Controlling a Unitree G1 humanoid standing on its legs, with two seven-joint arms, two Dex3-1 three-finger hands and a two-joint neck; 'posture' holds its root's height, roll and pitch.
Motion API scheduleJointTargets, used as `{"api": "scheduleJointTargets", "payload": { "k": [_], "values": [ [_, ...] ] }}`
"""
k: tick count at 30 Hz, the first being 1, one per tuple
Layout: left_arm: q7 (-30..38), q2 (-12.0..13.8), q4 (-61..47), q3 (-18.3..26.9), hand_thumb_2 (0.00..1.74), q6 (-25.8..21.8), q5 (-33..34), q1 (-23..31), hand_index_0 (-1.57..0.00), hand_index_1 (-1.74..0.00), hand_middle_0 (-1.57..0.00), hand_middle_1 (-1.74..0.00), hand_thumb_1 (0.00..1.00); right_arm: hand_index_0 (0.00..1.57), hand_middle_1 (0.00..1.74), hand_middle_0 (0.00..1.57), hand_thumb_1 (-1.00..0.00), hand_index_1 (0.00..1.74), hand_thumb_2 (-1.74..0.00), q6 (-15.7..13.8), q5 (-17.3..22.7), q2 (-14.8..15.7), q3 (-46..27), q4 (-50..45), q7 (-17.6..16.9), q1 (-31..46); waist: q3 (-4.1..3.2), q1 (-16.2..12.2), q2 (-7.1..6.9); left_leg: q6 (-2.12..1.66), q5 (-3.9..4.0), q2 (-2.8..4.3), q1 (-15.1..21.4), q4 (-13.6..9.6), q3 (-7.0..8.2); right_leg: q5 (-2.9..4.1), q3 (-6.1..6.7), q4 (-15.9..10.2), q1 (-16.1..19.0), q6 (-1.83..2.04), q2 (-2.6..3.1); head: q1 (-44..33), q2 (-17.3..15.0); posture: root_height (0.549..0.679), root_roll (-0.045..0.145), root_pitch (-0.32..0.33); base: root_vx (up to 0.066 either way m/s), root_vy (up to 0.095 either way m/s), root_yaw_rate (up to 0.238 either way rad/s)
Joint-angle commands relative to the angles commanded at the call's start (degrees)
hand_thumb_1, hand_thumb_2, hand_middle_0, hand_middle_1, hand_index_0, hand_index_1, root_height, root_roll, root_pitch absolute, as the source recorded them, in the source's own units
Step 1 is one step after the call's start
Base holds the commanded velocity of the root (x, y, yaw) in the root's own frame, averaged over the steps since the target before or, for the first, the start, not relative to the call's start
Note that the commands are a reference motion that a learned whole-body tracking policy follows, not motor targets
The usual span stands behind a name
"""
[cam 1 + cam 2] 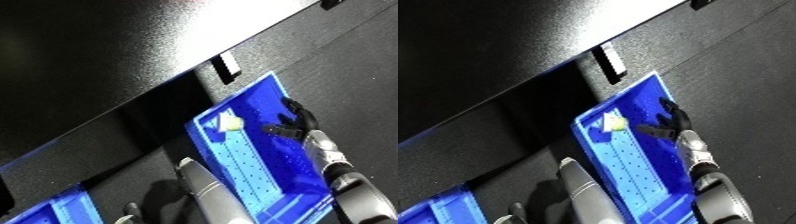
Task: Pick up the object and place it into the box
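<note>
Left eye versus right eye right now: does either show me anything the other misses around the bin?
Only the left eye: more of the right forearm toward the lower right corner. Only the right eye: nothing extra of note. Both: the blue bin with a small pale object lying inside near its far corner, the right hand over the bin's right side with fingers relaxed, apart from the object, and the left forearm rising from the bottom edge; the left hand itself is not visible.

A bin (pixel 258 165) sits on the counter (pixel 355 65) at centre right. A small object (pixel 230 123) lies inside it at the far left corner. The right hand (pixel 298 122) hangs over the bin's far right part, right of the object. A second bin (pixel 62 207) lies at the near left.
</note>
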Motion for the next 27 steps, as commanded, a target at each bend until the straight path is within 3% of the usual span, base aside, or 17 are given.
{"api": "scheduleJointTargets", "payload": {
  "k": [4, 9, 13, 19, 27],
  "values": [
    [-0.3, 0.18, 0.21, 0.04, 0.0, -0.14, -0.15, 0.0, 0.0, 0.0, 0.0, 0.0, 0.0, 0.0, 0.0, 0.0, 0.0, 0.0, 0.0, 0.18, 0.22, 0.34, 0.33, -0.03, 1.37, 0.01, -0.1, 0.08, 0.06, 0.03, -0.11, -0.03, -0.36, 0.35, 0.03, -0.12, -0.05, 0.29, -0.28, -0.09, -0.03, -1.31, 0.29, 0.611, 0.071, -0.014, -0.014, 0.004, 0.004],
    [0.0, 0.21, -0.08, -0.17, 0.0, -0.61, -0.26, 0.23, 0.0, 0.0, 0.0, 0.0, 0.0, 0.0, 0.0, 0.0, 0.0, 0.0, 0.0, -0.66, -5.24, 0.49, 2.43, -1.17, 4.03, -0.32, -0.23, 0.64, -0.19, -0.04, -0.31, -0.05, -0.84, 1.14, -0.17, -0.39, -0.37, 0.75, -0.35, -0.17, -0.31, -5.88, 1.14, 0.61, 0.072, -0.018, -0.009, -0.006, 0.056],
    [0.49, 0.75, -0.7, -0.12, 0.0, -1.18, 0.13, 0.1, 0.0, 0.0, 0.0, 0.0, 0.0, 0.0, 0.0, 0.0, 0.0, 0.0, 0.0, 0.39, -6.1, 1.04, 5.1, -4.58, 7.09, -0.88, -0.39, 1.54, -0.84, -0.02, -0.27, -0.22, -1.06, 1.16, -0.71, -0.57, -0.74, 0.82, -0.27, -0.18, -0.52, -12.14, 2.8, 0.609, 0.072, -0.019, -0.015, -0.04, 0.122],
    [1.65, 1.86, -1.49, 0.01, 0.0, -1.89, 0.26, -0.65, 0.0, 0.0, 0.0, 0.0, 0.0, 0.0, 0.0, 0.0, 0.0, 0.0, 0.0, 1.73, -7.19, 2.62, 9.15, -9.14, 10.19, -1.24, -0.75, 3.07, -2.31, 0.01, 0.35, -0.37, -1.38, 0.58, -1.89, -0.52, -1.73, 0.58, 0.11, 0.2, -0.97, -20.11, 4.97, 0.61, 0.064, -0.017, -0.012, -0.064, 0.124],
    [3.31, 2.6, -1.68, 0.53, 0.0, -1.33, 0.7, -1.87, 0.0, 0.0, 0.0, 0.0, 0.0, 0.0, 0.0, 0.0, 0.0, 0.0, 0.0, 4.57, -12.38, 3.39, 12.98, -11.56, 10.63, -2.64, -1.61, 5.04, -3.76, 0.08, 1.24, 0.02, -1.64, 0.73, -3.2, -0.7, -3.46, 0.89, 0.86, 0.65, -2.22, -34.54, 6.0, 0.609, 0.053, -0.025, 0.022, -0.041, 0.13]
  ]
}}
